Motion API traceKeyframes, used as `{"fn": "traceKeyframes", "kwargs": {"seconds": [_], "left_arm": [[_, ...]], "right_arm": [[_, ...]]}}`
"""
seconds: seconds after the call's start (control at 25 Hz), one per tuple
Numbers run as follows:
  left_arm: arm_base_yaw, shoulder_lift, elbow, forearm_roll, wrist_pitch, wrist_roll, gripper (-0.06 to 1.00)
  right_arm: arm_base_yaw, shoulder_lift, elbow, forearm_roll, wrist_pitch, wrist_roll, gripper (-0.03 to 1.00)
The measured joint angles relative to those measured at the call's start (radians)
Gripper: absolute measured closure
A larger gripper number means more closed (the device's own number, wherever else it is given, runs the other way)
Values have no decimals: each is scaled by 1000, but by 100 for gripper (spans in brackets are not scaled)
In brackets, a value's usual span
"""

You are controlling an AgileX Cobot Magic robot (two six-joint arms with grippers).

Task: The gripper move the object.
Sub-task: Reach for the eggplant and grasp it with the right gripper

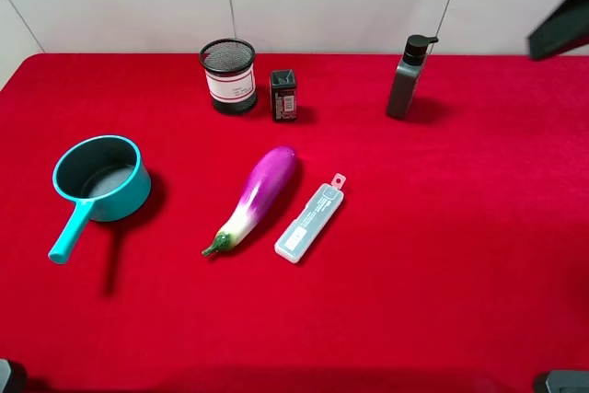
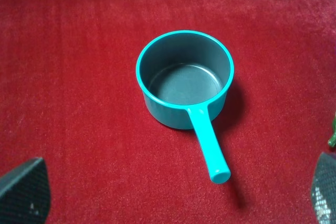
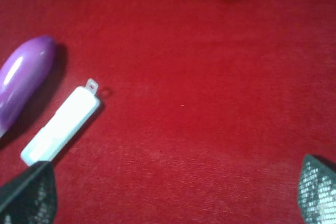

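The purple eggplant (image 1: 256, 198) is just lying on the red cloth (image 1: 442, 255) about mid-table, with its green stem end toward the front edge. A clear plastic case (image 1: 310, 221) sits just beside it on the right, and as far as I can see they're not touching. Both grippers are well apart from it.

The left gripper (image 2: 173, 198) faces the teal saucepan (image 1: 133, 192). All its wrist cam catches of it are two mesh-textured fingertips (image 2: 23, 192) in the corners, spread wide and empty. Same deal with the right gripper (image 3: 173, 195): tips far apart, empty, over bare cloth near the case. Only the rounded end of the eggplant makes it into that view.

From the high cam the arms are mostly cut off. There's just a dark slab (image 1: 561, 25) in the top right corner, and I can't tell what part it is.

Along the back there's a mesh cup (image 1: 228, 75), a small black box (image 1: 283, 94) with a label too small to read, and a dark bottle (image 1: 405, 75).
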Motion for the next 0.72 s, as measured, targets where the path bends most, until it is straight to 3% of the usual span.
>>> {"fn": "traceKeyframes", "kwargs": {"seconds": [0.32,0.72], "left_arm": [[0,0,0,0,0,0,-4],[0,0,0,0,0,0,-4]], "right_arm": [[303,199,-142,-186,-10,297,27],[516,456,-357,-244,32,508,27]]}}
